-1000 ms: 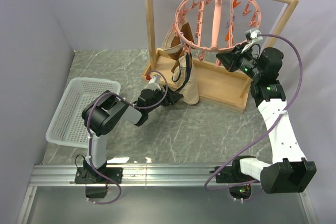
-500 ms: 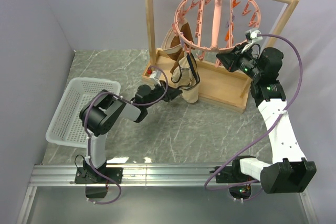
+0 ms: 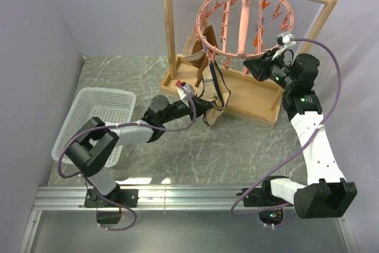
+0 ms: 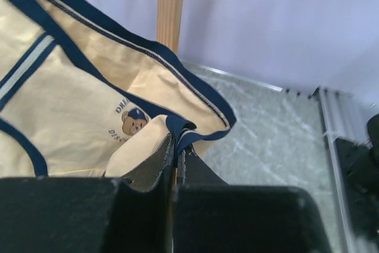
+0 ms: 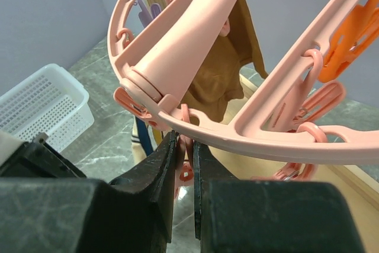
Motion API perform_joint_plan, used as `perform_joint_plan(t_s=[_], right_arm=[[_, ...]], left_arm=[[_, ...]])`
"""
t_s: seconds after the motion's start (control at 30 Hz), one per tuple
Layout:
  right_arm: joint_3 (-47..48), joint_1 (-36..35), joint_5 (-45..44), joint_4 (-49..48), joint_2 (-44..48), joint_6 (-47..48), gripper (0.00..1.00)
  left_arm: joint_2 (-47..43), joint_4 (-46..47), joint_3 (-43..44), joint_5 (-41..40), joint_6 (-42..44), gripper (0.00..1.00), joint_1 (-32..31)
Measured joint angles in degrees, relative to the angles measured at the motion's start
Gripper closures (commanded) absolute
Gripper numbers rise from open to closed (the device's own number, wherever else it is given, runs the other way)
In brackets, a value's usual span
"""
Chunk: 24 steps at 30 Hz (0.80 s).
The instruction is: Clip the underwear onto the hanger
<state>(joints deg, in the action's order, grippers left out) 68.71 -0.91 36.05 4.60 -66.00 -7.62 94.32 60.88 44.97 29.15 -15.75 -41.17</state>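
The underwear (image 3: 214,90) is beige with dark trim and a small bear print (image 4: 133,121). It droops from the left side of the salmon-pink ring hanger (image 3: 243,22) toward the rack's base. My left gripper (image 3: 208,111) is shut on a fold of its trimmed edge (image 4: 177,127), low at the garment's bottom. My right gripper (image 3: 251,63) is up at the ring's near rim (image 5: 195,124), shut on one pink clip peg (image 5: 186,173) that hangs under it.
A darker brown garment (image 3: 198,42) hangs on the ring's far left, also seen in the right wrist view (image 5: 222,69). The wooden rack frame (image 3: 170,22) and its tray base (image 3: 254,96) stand at the back. A white basket (image 3: 89,122) sits at the left.
My left gripper rose and closed on the underwear's edge. The right arm has not moved.
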Motion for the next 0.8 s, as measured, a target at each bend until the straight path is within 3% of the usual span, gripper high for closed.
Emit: perform_joint_plan(t_s=[0.3,0.8], right_arm=[[-0.02,-0.66,0.15,-0.39,0.2,-0.2,1.0],[-0.61,-1.22,0.72,-1.49,0.9,-0.44,1.0]], left_arm=[[0.83,-8.44,8.26,-2.56,10.86,1.0,-2.43],[8.37,-15.8,22.67,-8.07,10.62,1.0,-5.22]])
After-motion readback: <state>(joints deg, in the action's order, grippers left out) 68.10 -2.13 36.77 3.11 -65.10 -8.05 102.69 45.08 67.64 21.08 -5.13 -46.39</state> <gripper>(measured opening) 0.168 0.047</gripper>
